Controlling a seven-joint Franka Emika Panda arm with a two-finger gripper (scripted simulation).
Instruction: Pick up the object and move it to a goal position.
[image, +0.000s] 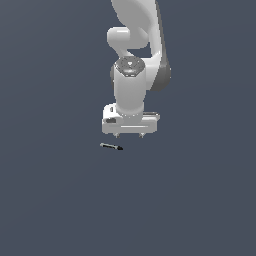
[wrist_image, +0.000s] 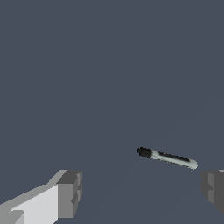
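The object is a small thin marker-like stick (image: 111, 146) with a black end and pale grey-white body, lying flat on the dark grey floor. In the exterior view it lies just below and a little toward the exterior view's left of my gripper (image: 129, 135). The gripper points down, is open and holds nothing; only its short fingertips show under the white hand. In the wrist view the stick (wrist_image: 167, 158) lies between the two grey fingertips (wrist_image: 70, 192), closer to the other fingertip (wrist_image: 213, 188), and apart from both.
The white arm (image: 134, 60) rises above the gripper toward the top of the exterior view. Plain dark grey floor (image: 60, 200) surrounds the stick on all sides. No goal marker shows.
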